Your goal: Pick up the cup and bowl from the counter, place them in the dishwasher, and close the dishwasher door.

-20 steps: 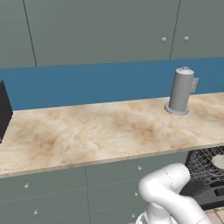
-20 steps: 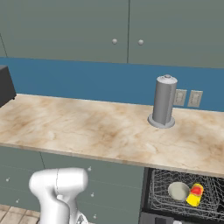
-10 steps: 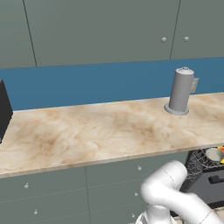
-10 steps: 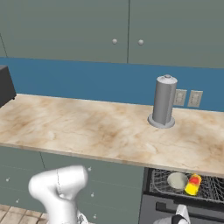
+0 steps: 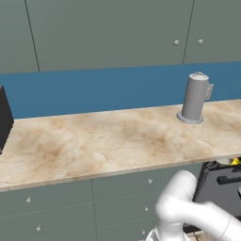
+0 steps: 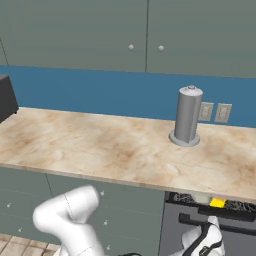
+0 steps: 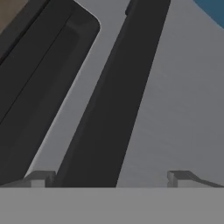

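Observation:
The dishwasher door point(image 6: 215, 237) stands almost upright below the counter point(image 6: 100, 150), its grey panel and black bar handle point(image 6: 200, 220) facing me. A narrow gap at its top shows the wire rack and the yellow cup point(image 6: 217, 202), also seen as a yellow speck point(image 5: 234, 161). The bowl is mostly hidden behind the door. My gripper point(image 7: 111, 177) is open and close against the door panel point(image 7: 183, 109). The black bar handle point(image 7: 113, 96) runs slantwise between the spread fingertips point(image 7: 41, 177), and nothing is held. The white hand point(image 6: 202, 241) sits low in front of the door.
A tall grey cylindrical canister point(image 5: 195, 96) stands at the back of the counter, near wall sockets point(image 6: 214, 112). A black appliance point(image 5: 4, 117) sits at the counter's left end. Knobbed grey drawers point(image 5: 117, 197) fill the front left of the dishwasher. The arm's elbow point(image 5: 176, 202) rises beside them.
The dishwasher door has swung up from lying open to nearly shut, hiding most of the rack and bowl. The hand has risen with it. The jaws stay wide.

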Tool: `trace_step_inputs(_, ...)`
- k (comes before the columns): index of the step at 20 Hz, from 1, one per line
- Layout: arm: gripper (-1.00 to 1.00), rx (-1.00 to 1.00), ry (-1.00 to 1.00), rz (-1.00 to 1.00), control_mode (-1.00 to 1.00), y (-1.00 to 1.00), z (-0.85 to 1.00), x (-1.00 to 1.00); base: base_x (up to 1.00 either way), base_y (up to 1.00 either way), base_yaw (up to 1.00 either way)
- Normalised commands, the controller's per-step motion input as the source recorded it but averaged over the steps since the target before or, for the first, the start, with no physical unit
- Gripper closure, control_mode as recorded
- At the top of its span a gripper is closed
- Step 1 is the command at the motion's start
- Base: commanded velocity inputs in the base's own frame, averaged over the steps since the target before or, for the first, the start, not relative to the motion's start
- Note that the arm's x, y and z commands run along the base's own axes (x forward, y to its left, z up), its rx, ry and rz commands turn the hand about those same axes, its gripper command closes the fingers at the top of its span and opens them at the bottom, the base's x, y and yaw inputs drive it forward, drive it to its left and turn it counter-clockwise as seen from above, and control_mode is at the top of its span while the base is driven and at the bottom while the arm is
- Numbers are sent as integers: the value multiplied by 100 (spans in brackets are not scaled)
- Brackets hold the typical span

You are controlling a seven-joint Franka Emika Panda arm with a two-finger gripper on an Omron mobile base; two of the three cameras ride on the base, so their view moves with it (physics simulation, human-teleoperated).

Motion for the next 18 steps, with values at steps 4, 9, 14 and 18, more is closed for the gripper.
trace_step_inputs(4,-100,0,-6,-5,-100,-4,-46,68,0,0,0)
trace_step_inputs(9,-100,0,-10,-2,-100,-5,-50,35,0,0,0)
trace_step_inputs(14,-100,-2,-11,0,-100,-6,-74,48,0,0,0)
trace_step_inputs(18,-100,-5,-10,0,-100,-1,-97,87,0,0,0)
